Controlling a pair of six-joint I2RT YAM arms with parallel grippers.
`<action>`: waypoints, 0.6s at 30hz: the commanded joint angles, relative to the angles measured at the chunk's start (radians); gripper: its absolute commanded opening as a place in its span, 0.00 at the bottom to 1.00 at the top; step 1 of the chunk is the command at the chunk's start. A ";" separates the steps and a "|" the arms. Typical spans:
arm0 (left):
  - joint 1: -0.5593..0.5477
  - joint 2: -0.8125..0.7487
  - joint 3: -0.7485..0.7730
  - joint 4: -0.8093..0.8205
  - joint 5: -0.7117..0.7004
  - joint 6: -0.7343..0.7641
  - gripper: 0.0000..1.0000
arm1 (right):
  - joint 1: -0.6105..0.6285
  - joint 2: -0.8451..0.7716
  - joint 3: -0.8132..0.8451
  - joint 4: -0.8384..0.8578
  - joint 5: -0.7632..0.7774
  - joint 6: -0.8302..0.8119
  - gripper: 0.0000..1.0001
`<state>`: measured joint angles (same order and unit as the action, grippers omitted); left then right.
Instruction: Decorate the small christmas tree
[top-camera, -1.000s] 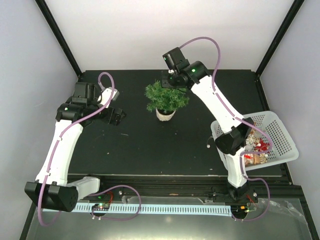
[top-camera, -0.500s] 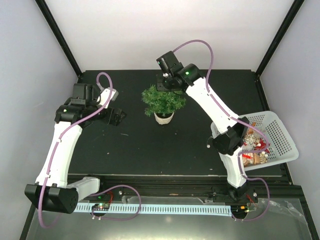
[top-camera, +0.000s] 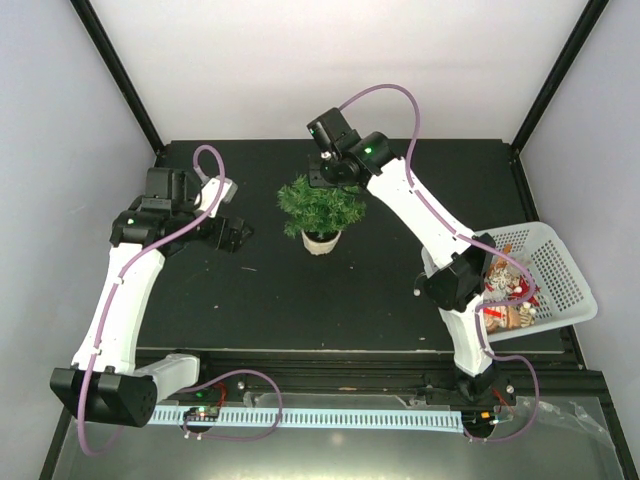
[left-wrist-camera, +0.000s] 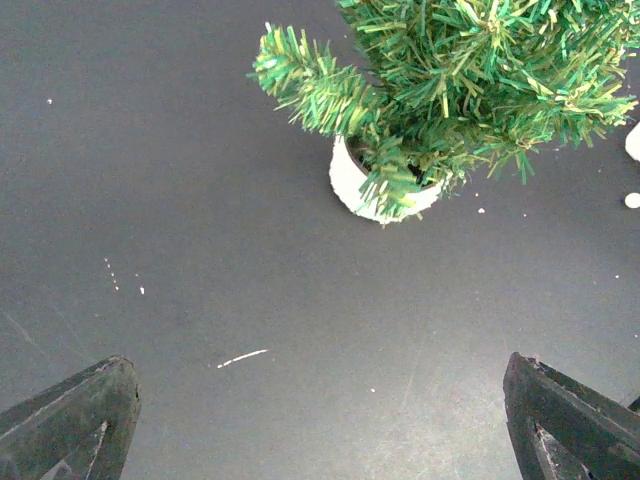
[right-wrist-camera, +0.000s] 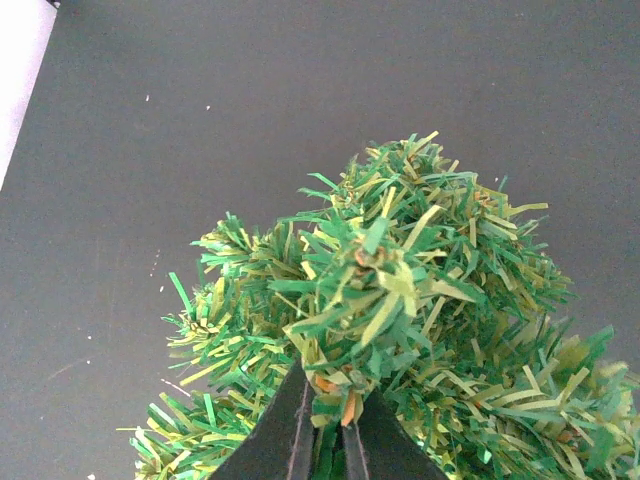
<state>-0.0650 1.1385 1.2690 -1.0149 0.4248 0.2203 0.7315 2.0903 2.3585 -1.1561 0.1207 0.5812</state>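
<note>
The small christmas tree (top-camera: 320, 207) has bushy green branches and a white round pot (top-camera: 320, 241). It stands at the middle back of the black table. My right gripper (top-camera: 333, 177) is shut on the tree's top sprig (right-wrist-camera: 365, 300); in the right wrist view the fingers pinch green needles at the bottom centre (right-wrist-camera: 332, 425). My left gripper (top-camera: 230, 235) is open and empty, high over the table to the left of the tree. In the left wrist view the tree (left-wrist-camera: 460, 90) and its pot (left-wrist-camera: 372, 190) lie ahead, beyond the spread fingertips (left-wrist-camera: 75, 420).
A white basket (top-camera: 545, 285) holding several ornaments (top-camera: 510, 295) sits at the right edge of the table. Grey walls and black frame posts enclose the back and sides. Small white specks lie on the table (left-wrist-camera: 240, 357).
My right gripper has dragged the tree leftward and slightly toward the front by its top. The left arm has hardly moved.
</note>
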 joint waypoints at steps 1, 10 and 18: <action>0.011 -0.022 -0.008 0.024 0.025 -0.016 0.99 | 0.010 -0.003 -0.009 0.037 0.002 0.008 0.08; 0.017 -0.042 -0.037 0.035 0.031 -0.015 0.99 | 0.017 -0.030 -0.058 0.062 -0.043 0.013 0.41; 0.020 -0.037 -0.023 0.027 0.040 -0.013 0.99 | 0.026 -0.135 -0.149 0.115 -0.043 0.042 0.55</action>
<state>-0.0525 1.1126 1.2293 -1.0000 0.4438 0.2153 0.7506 2.0525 2.2433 -1.0691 0.0769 0.6037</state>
